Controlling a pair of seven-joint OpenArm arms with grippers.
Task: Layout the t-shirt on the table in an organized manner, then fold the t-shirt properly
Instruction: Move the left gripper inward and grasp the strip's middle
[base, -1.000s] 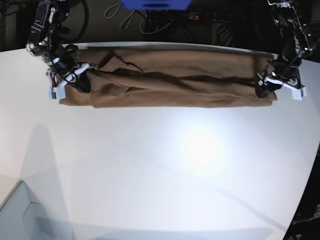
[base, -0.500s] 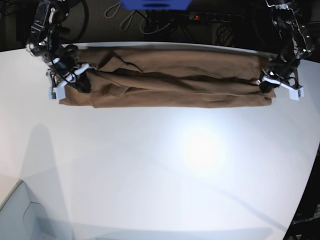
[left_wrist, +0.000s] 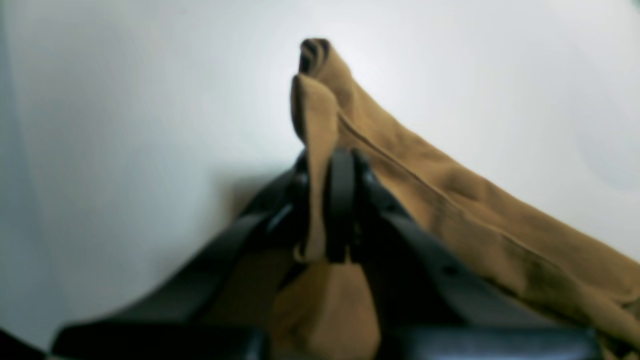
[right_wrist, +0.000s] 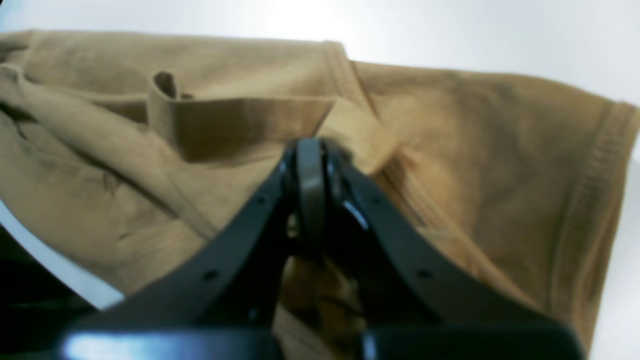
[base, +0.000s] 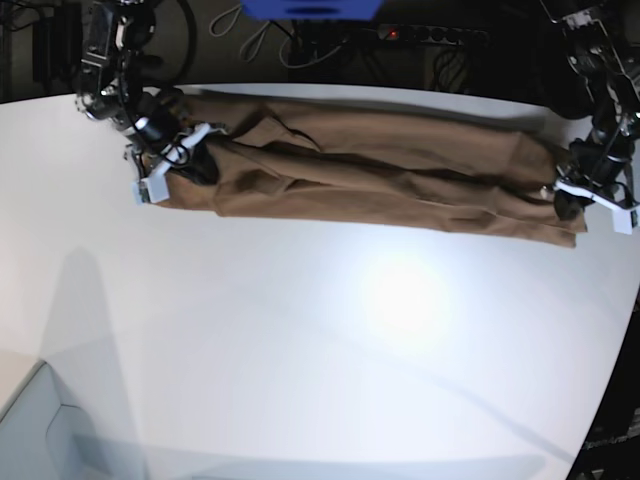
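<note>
On the table (base: 300, 350), both tools clamp the t-shirt (base: 370, 175) ends

A dark floor (base: 300, 60) strewn with cables (base: 255, 35) lies beyond the white surface, where a blue object (base: 310, 8) and a power strip (base: 430, 35) sit; overhead light glares (base: 405, 300).

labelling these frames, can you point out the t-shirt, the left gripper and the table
t-shirt (base: 380, 180), base view, middle of the bunched fabric.
left gripper (base: 575, 195), base view, between its fingers at the shirt's end.
table (base: 300, 350), base view, bare white top.
</note>
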